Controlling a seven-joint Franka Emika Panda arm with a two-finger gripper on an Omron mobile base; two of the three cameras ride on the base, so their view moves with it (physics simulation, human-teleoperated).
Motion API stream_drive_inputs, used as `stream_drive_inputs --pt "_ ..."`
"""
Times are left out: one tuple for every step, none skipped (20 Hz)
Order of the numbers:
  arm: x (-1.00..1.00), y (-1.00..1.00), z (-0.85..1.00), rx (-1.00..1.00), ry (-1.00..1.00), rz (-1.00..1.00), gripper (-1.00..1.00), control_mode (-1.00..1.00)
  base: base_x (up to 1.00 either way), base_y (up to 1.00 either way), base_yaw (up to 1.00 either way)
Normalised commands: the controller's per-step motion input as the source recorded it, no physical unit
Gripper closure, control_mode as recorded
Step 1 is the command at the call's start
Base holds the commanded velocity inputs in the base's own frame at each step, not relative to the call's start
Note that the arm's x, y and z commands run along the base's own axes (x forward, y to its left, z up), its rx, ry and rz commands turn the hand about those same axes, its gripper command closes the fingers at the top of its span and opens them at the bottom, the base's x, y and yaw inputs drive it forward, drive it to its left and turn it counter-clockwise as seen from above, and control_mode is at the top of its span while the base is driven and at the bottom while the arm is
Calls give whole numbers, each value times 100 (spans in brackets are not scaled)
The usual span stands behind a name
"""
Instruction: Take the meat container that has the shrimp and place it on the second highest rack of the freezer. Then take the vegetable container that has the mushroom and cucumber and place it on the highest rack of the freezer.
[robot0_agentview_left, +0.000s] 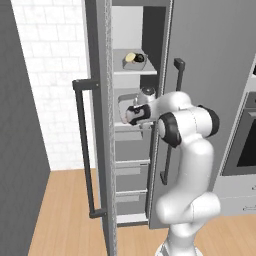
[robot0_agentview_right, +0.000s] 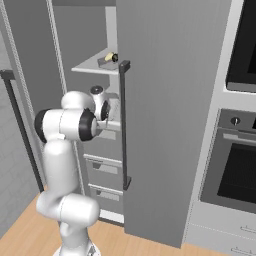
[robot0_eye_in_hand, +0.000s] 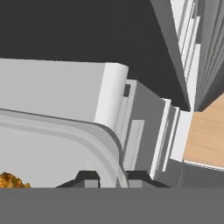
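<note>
Mid-task: the hand (robot0_eye_in_hand: 113, 177), fingers pinched on the rim of the shrimp container (robot0_eye_in_hand: 65, 140), held it at the second-highest freezer rack (robot0_agentview_left: 131, 127) at frame centre; another container (robot0_agentview_left: 134, 59) already sat on the top rack.

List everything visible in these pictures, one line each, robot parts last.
Freezer: one, grey, door open, shelves above and drawers below.
Freezer door handles: two, dark, vertical bars on the open door and the neighbouring door.
Upper container: one, pale with yellowish contents, on the higher shelf.
Held container: one, light grey rim, orange-brown food inside, at the shelf below.
Oven: one, dark glass, built in to the right.
Floor: wood, light brown.
Wall: white brick, left of the freezer.
Arm: one, white with dark joints.
Tool: one, dark tips pinching the held container's rim.
</note>
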Motion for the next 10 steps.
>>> stream_drive_inputs --pt "53 0 -29 0 0 -6 100 -100 0 0 0" --pt "54 0 -27 0 0 -6 100 -100 0 0 0" --pt "56 0 -24 0 0 -6 100 -100 0 0 0" --pt "57 0 -21 0 0 -7 100 -100 0 0 0" --pt "60 0 -14 0 0 -7 100 -100 0 0 0" --pt "61 0 -7 0 0 -8 100 -100 0 0 0" --pt "64 0 -1 0 0 -8 100 -100 0 0 0" --pt "69 0 0 0 0 -9 100 -100 0 0 0" --pt "73 0 0 0 0 -9 100 -100 0 0 0" --pt "75 0 0 0 0 -9 100 -100 0 0 0"
